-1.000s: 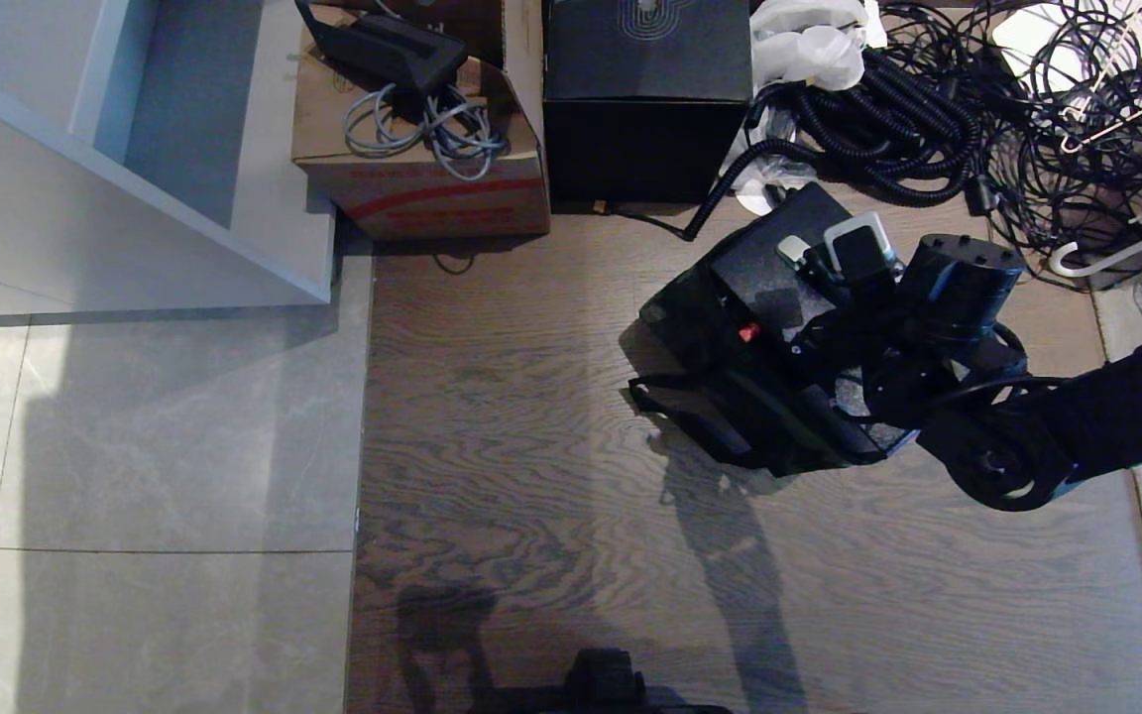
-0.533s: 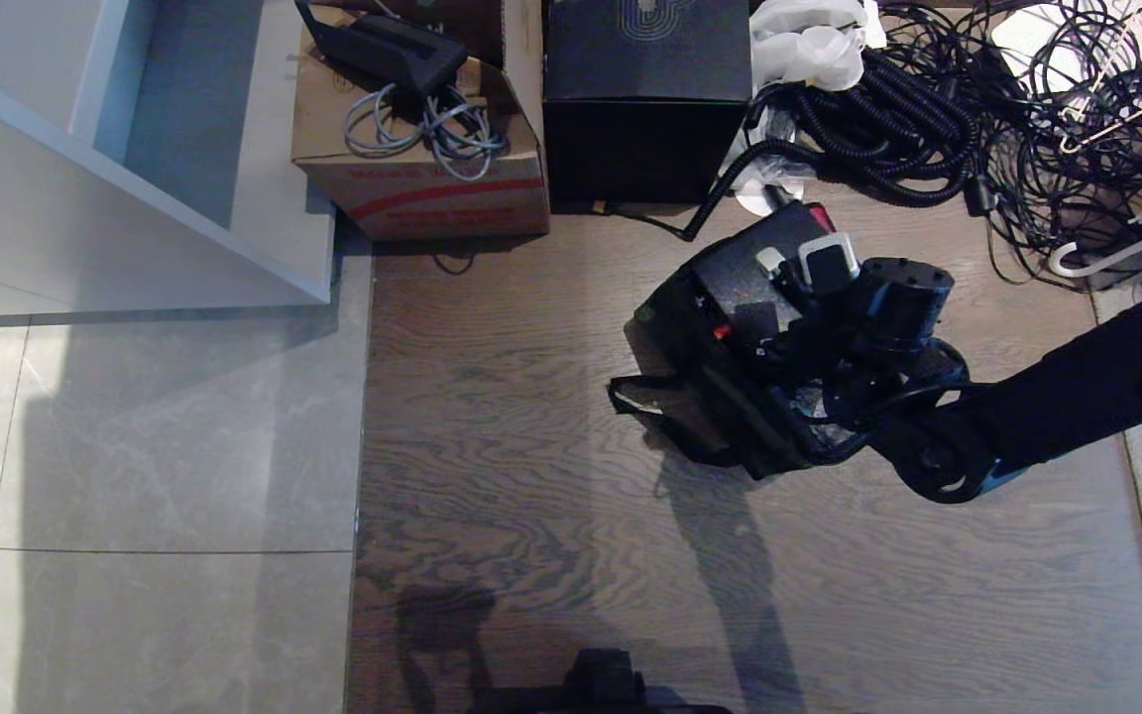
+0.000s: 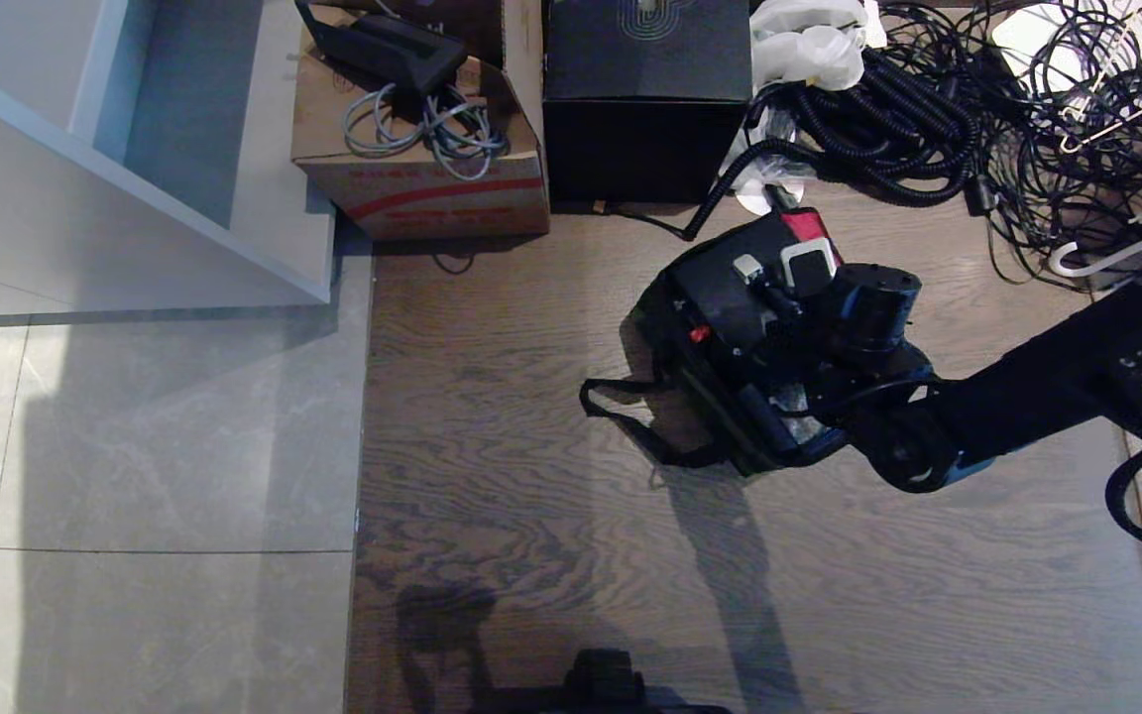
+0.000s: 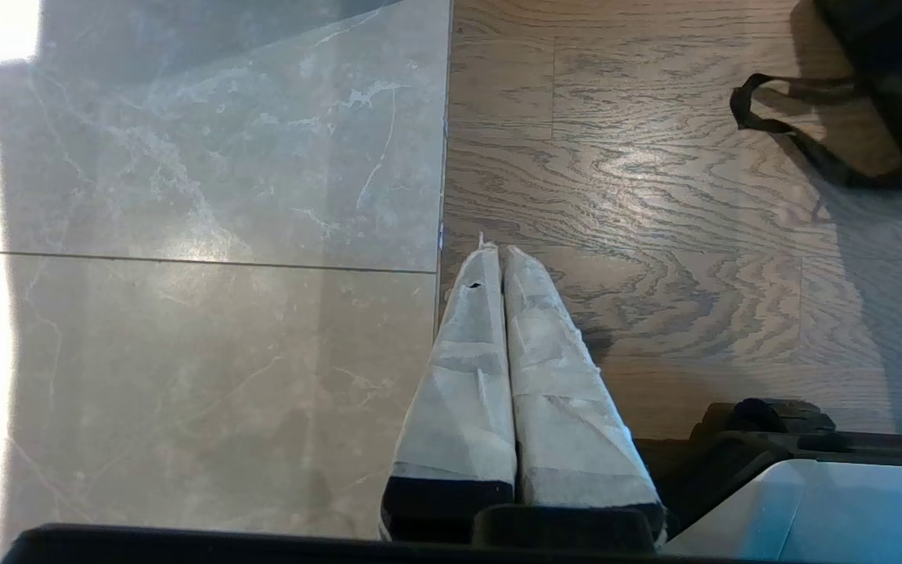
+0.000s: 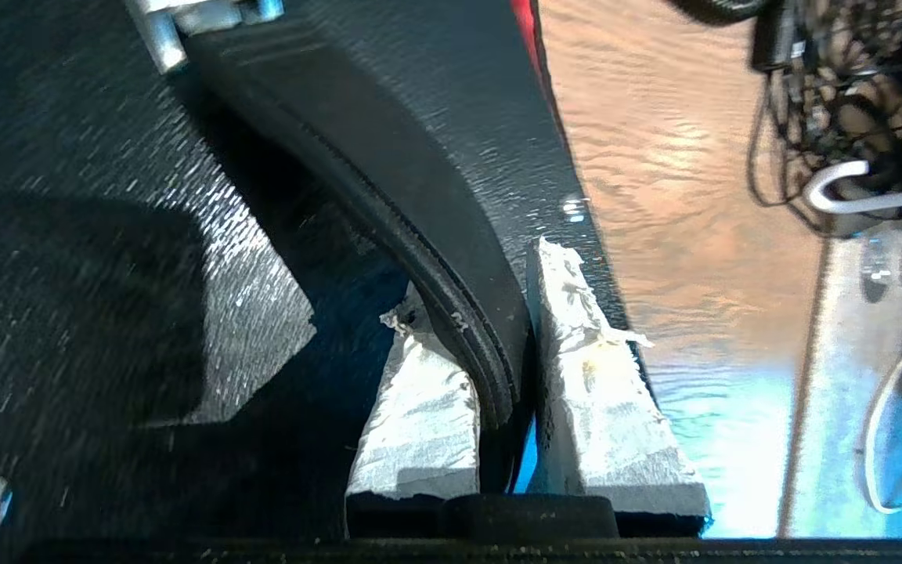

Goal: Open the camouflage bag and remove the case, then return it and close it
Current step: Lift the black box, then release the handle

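Note:
The case (image 3: 725,288), flat and dark with a speckled surface (image 5: 52,180), lies tilted on the open camouflage bag (image 3: 665,332) on the wooden floor. A strip of the bag's red lining (image 3: 809,226) shows at its far edge, and its black strap (image 3: 621,421) trails to the left. My right gripper (image 5: 482,290) is shut on the case's black bar handle (image 5: 388,157), one silver end (image 5: 161,39) showing. How deep the case sits in the bag I cannot tell. My left gripper (image 4: 492,251) hangs shut and empty, parked over the seam between tile and wood.
Behind the bag stand a black cube box (image 3: 645,99) and a cardboard box (image 3: 422,169) with cables. A tangle of black cables (image 3: 977,109) fills the far right. A white shelf unit (image 3: 165,178) stands at the left. Bare wooden floor (image 3: 531,516) lies nearer and to the left.
My right arm has carried the case to the left and lower. The red lining has come into sight and the strap has spread out to the left.

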Robot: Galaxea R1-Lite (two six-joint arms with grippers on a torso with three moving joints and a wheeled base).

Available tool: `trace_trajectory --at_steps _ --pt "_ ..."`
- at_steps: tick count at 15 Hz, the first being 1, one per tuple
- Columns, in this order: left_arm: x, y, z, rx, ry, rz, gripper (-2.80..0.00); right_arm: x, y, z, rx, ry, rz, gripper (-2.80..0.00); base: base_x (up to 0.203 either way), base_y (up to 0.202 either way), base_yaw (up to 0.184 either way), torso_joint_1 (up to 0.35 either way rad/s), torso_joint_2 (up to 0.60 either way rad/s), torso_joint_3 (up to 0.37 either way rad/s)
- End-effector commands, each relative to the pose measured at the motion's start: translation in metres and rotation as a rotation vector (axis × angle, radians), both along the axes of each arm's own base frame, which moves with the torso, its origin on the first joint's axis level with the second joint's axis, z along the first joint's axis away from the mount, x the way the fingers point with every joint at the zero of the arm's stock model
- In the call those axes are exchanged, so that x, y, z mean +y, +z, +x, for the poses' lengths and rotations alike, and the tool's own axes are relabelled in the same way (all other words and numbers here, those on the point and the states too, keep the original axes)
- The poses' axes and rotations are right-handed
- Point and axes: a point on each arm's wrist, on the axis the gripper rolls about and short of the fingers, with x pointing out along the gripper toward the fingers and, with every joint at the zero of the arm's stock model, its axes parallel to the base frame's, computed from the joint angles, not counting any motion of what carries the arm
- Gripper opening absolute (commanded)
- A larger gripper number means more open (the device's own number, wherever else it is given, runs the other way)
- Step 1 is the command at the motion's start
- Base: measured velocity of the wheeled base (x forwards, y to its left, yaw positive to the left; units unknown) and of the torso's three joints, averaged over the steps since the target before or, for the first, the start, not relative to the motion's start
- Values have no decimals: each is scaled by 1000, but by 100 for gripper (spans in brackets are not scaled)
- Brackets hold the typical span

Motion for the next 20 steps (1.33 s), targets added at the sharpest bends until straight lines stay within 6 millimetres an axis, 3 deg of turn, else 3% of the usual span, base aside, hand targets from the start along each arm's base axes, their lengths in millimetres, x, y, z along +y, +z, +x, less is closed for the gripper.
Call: trace_trajectory --at_steps 1,18,20 --pt "0 0 0 -1 0 -1 -280 -6 34 -15 -52 -3 17 -280 0 0 0 0 0 0" --pt "0 0 0 -1 0 -1 -280 -36 124 -90 -97 -15 -55 -280 0 0 0 0 0 0" --pt "0 0 0 -1 0 -1 -280 -39 128 -91 -89 -25 -60 -280 0 0 0 0 0 0"
